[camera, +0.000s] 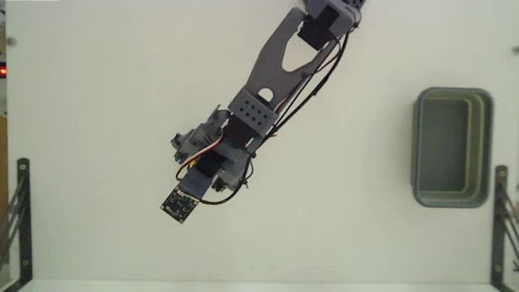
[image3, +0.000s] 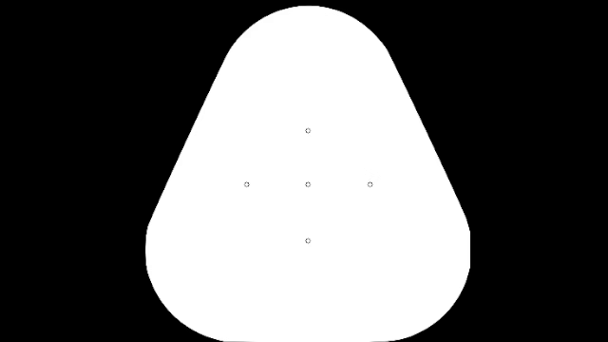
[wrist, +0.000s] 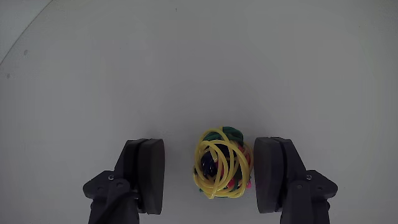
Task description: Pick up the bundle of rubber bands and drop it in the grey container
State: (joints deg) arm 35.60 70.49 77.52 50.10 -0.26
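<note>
One arm (camera: 268, 89) is seen in the fixed view, reaching from the top edge down toward the lower left of centre, with a small camera board (camera: 180, 204) at its lowest end. One grey container (camera: 452, 148) is counted, set at the right side of that frame on the white table (camera: 97, 122), well apart from the arm; its inside appears bare. Dark metal brackets are seen at the lower left (camera: 18, 215) and lower right (camera: 503, 219) corners.

One bundle of rubber bands (wrist: 222, 163) is counted, and it is shown only in the wrist view: a clump of mostly yellow loops with green at its top and red or pink at its lower right, resting on the table in the lower middle of the frame. In the fixed view it is hidden beneath the arm's head, and the container is not shown by the wrist camera.

The gripper (wrist: 211, 174) is held wide, with two dark fingers counted at the bottom of the wrist view. The bundle is placed between them, nearer the right finger (wrist: 270, 174), which is just beside it or possibly touching; a clear gap is left to the left finger (wrist: 149, 173). The spread of the fingers cannot be judged from the fixed view.
</note>
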